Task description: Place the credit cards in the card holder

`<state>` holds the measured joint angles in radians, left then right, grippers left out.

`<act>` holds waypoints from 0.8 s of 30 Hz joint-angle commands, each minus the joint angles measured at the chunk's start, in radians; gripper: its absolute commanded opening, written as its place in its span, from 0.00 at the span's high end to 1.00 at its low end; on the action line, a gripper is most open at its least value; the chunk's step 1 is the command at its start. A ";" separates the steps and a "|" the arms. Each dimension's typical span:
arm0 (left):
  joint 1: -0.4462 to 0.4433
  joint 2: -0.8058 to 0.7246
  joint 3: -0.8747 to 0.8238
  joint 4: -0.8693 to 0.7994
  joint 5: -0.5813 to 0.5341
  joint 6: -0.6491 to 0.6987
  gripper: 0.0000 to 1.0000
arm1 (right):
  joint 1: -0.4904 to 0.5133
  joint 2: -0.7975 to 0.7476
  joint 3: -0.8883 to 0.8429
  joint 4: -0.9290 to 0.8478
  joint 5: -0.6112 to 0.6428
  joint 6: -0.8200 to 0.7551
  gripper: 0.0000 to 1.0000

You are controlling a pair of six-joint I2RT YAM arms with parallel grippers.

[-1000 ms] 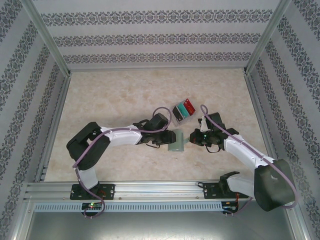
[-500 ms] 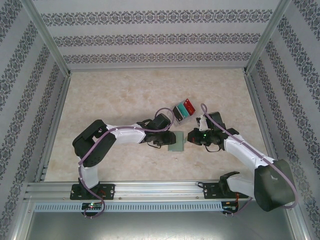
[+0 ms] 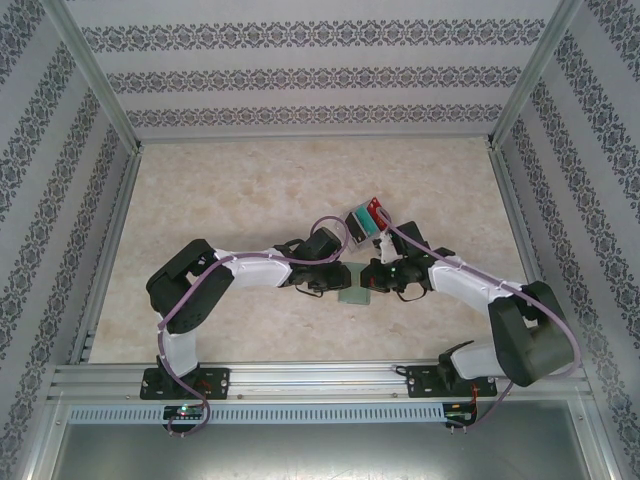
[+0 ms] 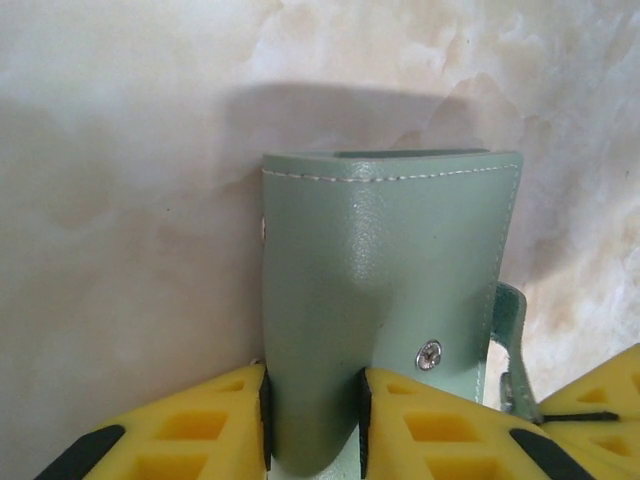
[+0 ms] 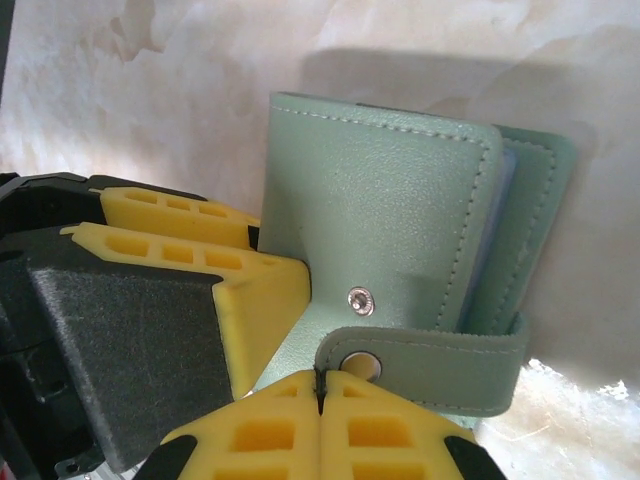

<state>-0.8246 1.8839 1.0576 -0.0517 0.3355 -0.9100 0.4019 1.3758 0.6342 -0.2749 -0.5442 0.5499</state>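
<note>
The marbled table (image 3: 250,200) spreads out on every side of the card holder (image 3: 354,292), which lies flat on it. The left arm (image 3: 250,270) reaches the holder from the left and the right arm (image 3: 470,285) from the right, so the two wrists meet over it. Just beyond the holder's far side sits a clear box (image 3: 352,222), and in it the credit cards (image 3: 372,215), red and teal ones showing; they are apart from the holder and not in it. The holder is a grey-green stitched sleeve, folded closed. In the left wrist view the left gripper (image 4: 313,375) clamps the holder's left folded edge, a yellow finger pressed to each face. The right gripper (image 5: 318,378) has its jaws pressed fully together, the tips at the free end of the holder's strap (image 5: 440,365), which wraps round the holder's edge; whether the strap end is pinched between them cannot be told. The strap's button lies just beside the snap stud (image 5: 358,300) on the holder's face, unfastened.
</note>
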 commanded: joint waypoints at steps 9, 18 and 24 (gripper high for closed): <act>-0.007 0.010 -0.024 0.036 0.001 -0.018 0.76 | 0.026 0.061 0.045 0.023 -0.005 0.002 1.00; -0.007 0.011 -0.031 0.052 0.005 -0.024 0.79 | 0.031 0.078 0.059 0.039 -0.028 0.011 1.00; -0.007 0.013 -0.029 0.055 0.012 -0.023 0.78 | 0.036 0.092 0.064 0.049 -0.042 0.016 1.00</act>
<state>-0.8246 1.8839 1.0428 -0.0113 0.3393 -0.9237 0.4175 1.4536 0.6708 -0.2523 -0.5449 0.5533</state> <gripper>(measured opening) 0.217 0.039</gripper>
